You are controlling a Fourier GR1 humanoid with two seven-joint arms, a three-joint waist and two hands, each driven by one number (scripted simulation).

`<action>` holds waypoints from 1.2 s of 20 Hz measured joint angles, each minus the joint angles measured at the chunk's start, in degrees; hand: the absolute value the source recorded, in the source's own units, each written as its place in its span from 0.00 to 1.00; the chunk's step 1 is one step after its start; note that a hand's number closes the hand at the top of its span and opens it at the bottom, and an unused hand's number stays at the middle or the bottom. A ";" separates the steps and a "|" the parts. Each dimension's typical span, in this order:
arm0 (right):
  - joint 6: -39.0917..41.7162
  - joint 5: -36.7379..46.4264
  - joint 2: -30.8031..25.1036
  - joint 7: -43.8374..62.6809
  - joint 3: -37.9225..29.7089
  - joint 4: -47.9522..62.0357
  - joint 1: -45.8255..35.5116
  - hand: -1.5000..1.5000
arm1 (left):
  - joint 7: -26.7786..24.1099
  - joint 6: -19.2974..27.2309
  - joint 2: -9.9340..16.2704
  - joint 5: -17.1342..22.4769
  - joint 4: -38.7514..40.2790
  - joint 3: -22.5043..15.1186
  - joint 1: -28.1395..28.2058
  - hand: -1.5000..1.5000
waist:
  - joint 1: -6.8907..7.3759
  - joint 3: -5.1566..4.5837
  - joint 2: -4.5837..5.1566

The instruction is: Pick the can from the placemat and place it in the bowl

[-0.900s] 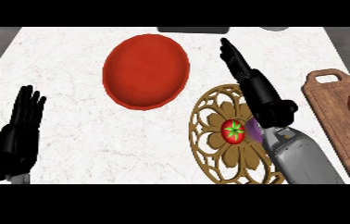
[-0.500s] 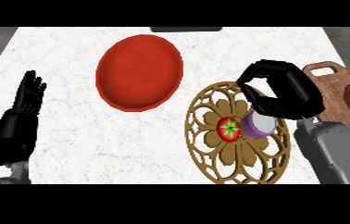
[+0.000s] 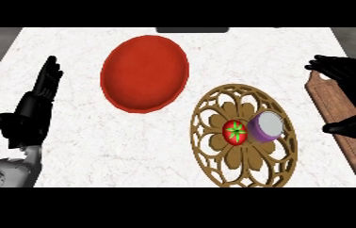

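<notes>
A purple can (image 3: 266, 126) with a grey top lies on the round wooden filigree placemat (image 3: 217, 156), right of the mat's centre. A red tomato (image 3: 235, 132) with a green stem touches its left side. The red bowl (image 3: 144, 74) sits to the upper left of the mat and holds nothing. My right hand (image 3: 335, 68) shows at the view's right edge, over the wooden board; its fingers are spread above and its thumb (image 3: 341, 127) below, apart from the can and holding nothing. My left hand (image 3: 36, 108) rests open at the left edge, fingers up.
A brown wooden cutting board (image 3: 328, 108) lies along the right edge beside the placemat. A dark object (image 3: 192, 30) sits at the counter's far edge. White marble counter (image 3: 104, 147) stretches between the bowl and my left hand.
My right hand has pulled away from above the placemat to the right edge of the view, uncovering the can. The can and tomato stay on the mat.
</notes>
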 measured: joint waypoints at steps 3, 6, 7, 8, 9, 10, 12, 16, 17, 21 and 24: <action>1.75 5.08 -4.99 -2.08 0.09 1.61 -1.39 0.00 | 1.28 0.38 -0.68 -1.11 0.41 -1.02 -1.34 0.50 | 0.54 -0.10 -0.26; 1.55 10.74 -8.55 -2.64 1.93 1.31 -3.43 0.00 | 2.32 0.83 -1.59 -2.15 0.51 -2.02 -2.17 0.50 | 0.96 -0.20 -0.49; 1.12 12.81 -9.46 -2.87 2.73 0.96 -4.30 0.00 | 2.39 0.96 -1.92 -2.52 0.73 -2.31 -2.41 0.50 | 1.06 -0.22 -0.54; 0.82 14.85 -10.19 -2.94 3.79 0.59 -5.13 0.00 | 2.73 0.87 -2.06 -2.60 1.04 -2.34 -2.92 0.50 | 1.15 -0.26 -0.57; 0.59 16.63 -10.77 -2.70 4.96 -0.01 -6.07 0.00 | 3.10 1.13 -2.22 -3.16 0.67 -2.74 -3.01 0.50 | 1.31 -0.27 -0.64; 0.58 18.26 -11.37 -2.73 6.01 -0.20 -6.97 0.00 | 3.61 0.97 -2.05 -3.24 0.61 -2.59 -3.46 0.50 | 1.40 -0.30 -0.67; 0.44 21.47 -12.26 -2.57 8.36 -1.04 -8.48 0.00 | 4.11 0.98 -2.04 -3.63 0.50 -2.49 -3.59 0.50 | 1.50 -0.33 -0.76; 0.43 26.68 -12.34 -2.76 13.35 -2.75 -10.07 0.00 | 5.33 1.24 -2.88 -4.40 1.01 -2.47 -4.54 0.50 | 1.24 -0.37 -0.85; 0.50 27.55 -12.03 -2.40 14.48 -3.25 -10.55 0.00 | 4.34 0.76 -3.04 -4.07 1.86 -2.05 -4.41 0.50 | 1.16 -0.39 -0.86; 0.93 30.81 -10.56 -1.42 18.66 -4.36 -12.25 0.00 | 5.26 0.57 -3.23 -4.69 1.24 -1.63 -4.56 0.50 | 1.11 -0.40 -0.97; 1.45 32.80 -10.63 -0.63 20.80 -6.33 -12.33 0.00 | 5.35 -0.32 -3.02 -4.49 1.32 -0.61 -4.48 0.50 | 0.84 -0.42 -1.06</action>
